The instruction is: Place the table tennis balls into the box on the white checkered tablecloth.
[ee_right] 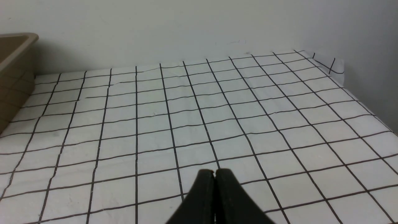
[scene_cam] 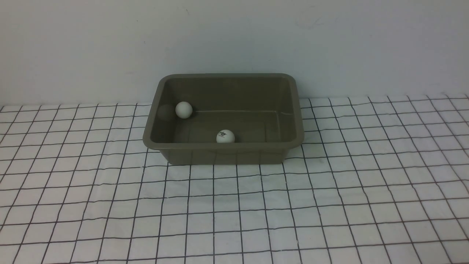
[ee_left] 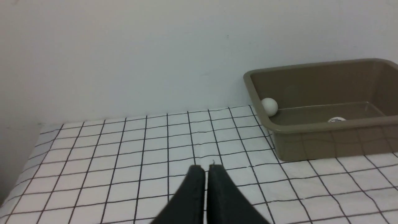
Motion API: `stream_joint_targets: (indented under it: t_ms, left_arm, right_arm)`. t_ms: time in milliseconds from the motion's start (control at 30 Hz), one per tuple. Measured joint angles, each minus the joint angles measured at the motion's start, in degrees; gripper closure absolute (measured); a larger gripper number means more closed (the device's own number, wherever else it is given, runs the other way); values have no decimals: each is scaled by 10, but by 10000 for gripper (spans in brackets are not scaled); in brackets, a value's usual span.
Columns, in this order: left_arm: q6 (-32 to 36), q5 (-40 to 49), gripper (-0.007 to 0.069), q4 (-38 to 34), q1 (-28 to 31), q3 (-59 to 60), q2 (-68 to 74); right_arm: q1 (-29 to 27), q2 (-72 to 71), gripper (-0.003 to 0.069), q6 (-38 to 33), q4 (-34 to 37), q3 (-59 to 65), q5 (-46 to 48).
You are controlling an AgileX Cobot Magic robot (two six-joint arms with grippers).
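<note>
The olive-grey box (scene_cam: 223,148) stands on the white checkered tablecloth (scene_cam: 256,205) near the back wall. Both table tennis balls lie inside it: one (scene_cam: 183,109) against the far left wall, one with a dark mark (scene_cam: 225,136) by the near wall. In the left wrist view the box (ee_left: 311,141) and the two balls (ee_left: 269,106) (ee_left: 336,119) show off to one side. My left gripper (ee_left: 206,169) is shut and empty above bare cloth, well away from the box. My right gripper (ee_right: 214,173) is also shut and empty over bare cloth. Neither arm shows in the front view.
A plain pale wall (scene_cam: 234,36) rises right behind the box. The box's corner (ee_right: 15,62) shows at the edge of the right wrist view. The cloth's far corner (ee_right: 329,65) folds up against a side wall.
</note>
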Motion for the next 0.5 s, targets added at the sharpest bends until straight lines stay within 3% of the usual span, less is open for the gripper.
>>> stream_joint_targets:
  t_ms: [167, 500]
  left_arm:
    - [-79, -118, 629, -15, 70, 106, 0]
    - [-124, -137, 629, -14, 84, 126, 0]
  right_arm:
    - [0, 0, 669, 0, 0, 0, 0]
    - [0, 0, 669, 0, 0, 0, -1]
